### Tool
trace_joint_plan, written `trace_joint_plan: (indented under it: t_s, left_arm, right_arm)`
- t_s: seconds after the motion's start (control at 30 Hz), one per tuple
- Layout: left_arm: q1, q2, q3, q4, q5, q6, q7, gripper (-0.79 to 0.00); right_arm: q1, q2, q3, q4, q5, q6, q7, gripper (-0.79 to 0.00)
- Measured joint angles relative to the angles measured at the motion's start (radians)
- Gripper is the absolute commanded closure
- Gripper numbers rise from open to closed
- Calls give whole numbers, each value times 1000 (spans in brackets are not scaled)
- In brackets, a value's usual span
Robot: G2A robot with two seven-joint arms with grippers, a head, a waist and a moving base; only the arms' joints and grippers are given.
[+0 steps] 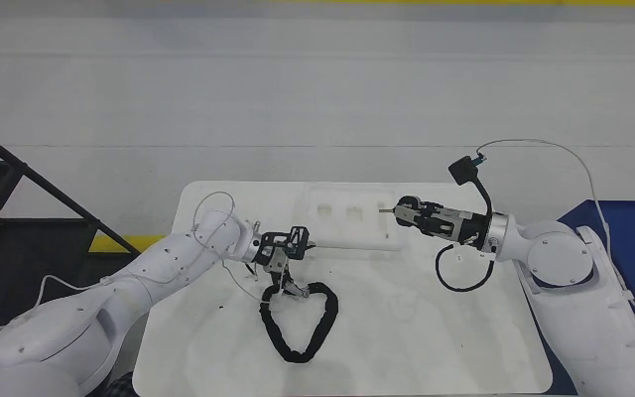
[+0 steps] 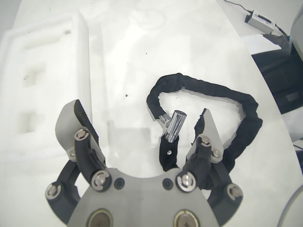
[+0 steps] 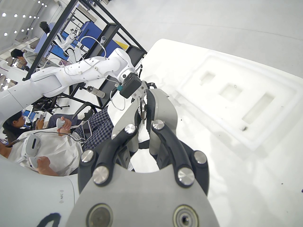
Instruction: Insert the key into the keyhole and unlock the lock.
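Observation:
A black fabric-sleeved chain lock (image 1: 303,323) lies looped on the white table. Its chrome lock cylinder (image 2: 175,125) stands tilted at the loop's joined ends. My left gripper (image 2: 142,121) hangs open just over that cylinder, which sits between the fingers, closer to one finger (image 2: 206,124) and touching neither. From above, the left gripper (image 1: 281,260) is at the loop's upper end. My right gripper (image 1: 402,211) is held over the foam tray's right end, shut on the key (image 3: 142,111), a metal piece pinched between the pads. The key's tip (image 1: 383,209) points left.
A white foam tray (image 1: 347,220) with rectangular pockets lies at the table's far middle, close beside the left gripper. The table (image 1: 446,337) ends near both arms. A black metal frame (image 1: 40,194) stands off the table's left side. A small grey box (image 2: 260,21) lies beyond the edge.

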Motion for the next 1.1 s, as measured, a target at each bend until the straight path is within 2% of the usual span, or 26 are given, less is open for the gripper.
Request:
trace_joint_plan:
  t_s: [0.13,0.3,0.47,0.7,0.87,0.9,1.1]
  left_arm:
    - [50,14,-14,15,0,17,51,-785]
    - [102,44,-25,19,93,88,147,-785]
    - [129,58,-30,3,180,141,192,-785]
    - [160,58,-51,-2,205,193,206,-785]
    - [174,54,-64,5,205,189,195,-785]
    - [175,53,-67,6,205,186,193,-763]
    - [185,44,-82,9,209,185,168,-785]
  right_arm:
    - [0,0,0,0,0,0,0,0]
    - [0,0,0,0,0,0,0,0]
    - [0,0,0,0,0,0,0,0]
    - [0,0,0,0,0,0,0,0]
    - [0,0,0,0,0,0,0,0]
    - [0,0,0,0,0,0,0,0]
    - [0,0,0,0,0,0,0,0]
